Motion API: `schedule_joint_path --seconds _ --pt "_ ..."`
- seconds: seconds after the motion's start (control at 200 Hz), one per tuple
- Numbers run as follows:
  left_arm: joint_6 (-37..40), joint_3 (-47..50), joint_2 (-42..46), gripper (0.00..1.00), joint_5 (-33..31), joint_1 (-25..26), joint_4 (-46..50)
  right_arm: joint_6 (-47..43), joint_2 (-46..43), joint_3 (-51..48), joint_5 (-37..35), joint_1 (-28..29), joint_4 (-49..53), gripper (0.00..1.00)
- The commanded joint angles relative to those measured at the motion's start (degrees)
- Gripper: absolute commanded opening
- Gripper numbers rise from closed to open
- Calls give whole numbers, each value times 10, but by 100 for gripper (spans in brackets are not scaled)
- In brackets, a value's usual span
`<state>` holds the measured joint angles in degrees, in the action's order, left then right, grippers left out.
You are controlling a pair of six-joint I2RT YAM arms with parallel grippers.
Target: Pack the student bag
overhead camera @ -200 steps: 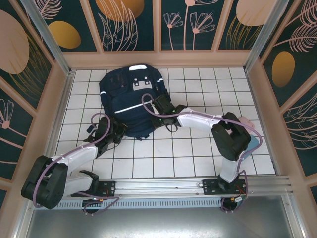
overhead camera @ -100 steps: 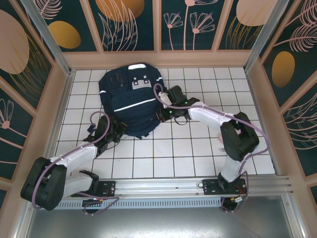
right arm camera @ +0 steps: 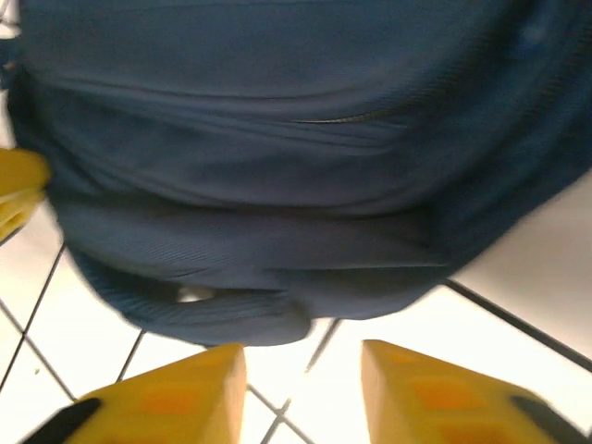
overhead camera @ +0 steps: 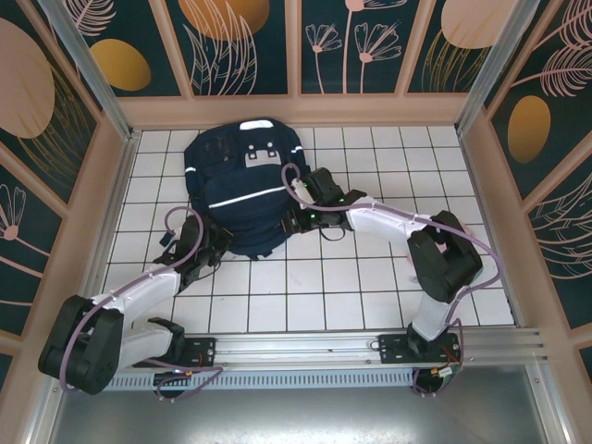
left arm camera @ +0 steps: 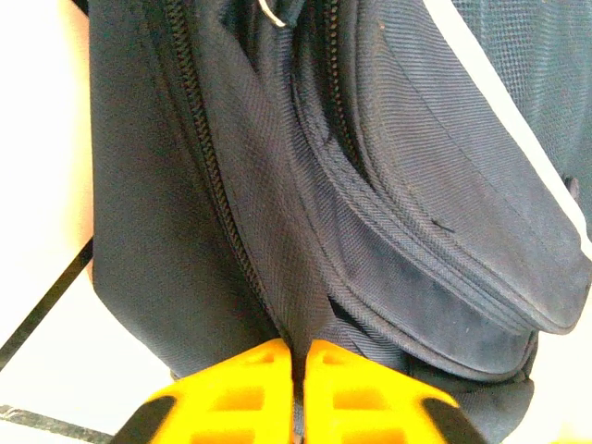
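At the near edge, both arms rise from a metal rail (overhead camera: 351,342) and reach toward 12 o'clock across the white tiled worktop (overhead camera: 324,296). The left gripper (left arm camera: 298,350) sits at the 7 o'clock corner of the backpack (overhead camera: 236,176). Its yellow fingers (left arm camera: 250,388) are pressed almost together on a fold of the navy fabric, beside a zip line that runs up and away from the tips. The right gripper (right arm camera: 301,347) is at the backpack's 4 o'clock edge with its fingers (right arm camera: 176,393) standing apart. White tile shows between them, and the rounded bottom edge of the backpack lies just past the tips, not between them. The backpack lies flat on the far half of the worktop, a little to 11 o'clock of centre. A thin white stripe crosses its middle and grey-white patches sit near its far end. Beyond it at 12 o'clock stands the patterned back wall (overhead camera: 240,55).
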<state>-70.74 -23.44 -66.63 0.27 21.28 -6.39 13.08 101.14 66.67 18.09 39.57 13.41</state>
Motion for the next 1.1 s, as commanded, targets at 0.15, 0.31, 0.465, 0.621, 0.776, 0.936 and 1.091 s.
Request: schedule_joint_path --seconds 0.15,0.31,0.465,0.621,0.776,0.936,1.091 --pt "69 -58 35 42 -3 -1 118 174 16 -25 63 -56 -150 57" --pt "139 -112 21 49 -4 21 171 268 50 -14 68 -77 -185 60" --pt "205 -163 -3 51 -1 44 191 288 83 7 52 -79 -172 57" --pt "296 -215 -43 52 14 76 204 286 104 22 98 -97 -184 52" --pt "401 -269 -91 53 9 102 240 275 107 43 127 -98 -183 21" --pt "520 -316 -122 55 7 125 280 254 61 48 135 -101 -186 8" --pt "631 -336 -128 59 8 136 294 246 21 47 163 -106 -219 4"
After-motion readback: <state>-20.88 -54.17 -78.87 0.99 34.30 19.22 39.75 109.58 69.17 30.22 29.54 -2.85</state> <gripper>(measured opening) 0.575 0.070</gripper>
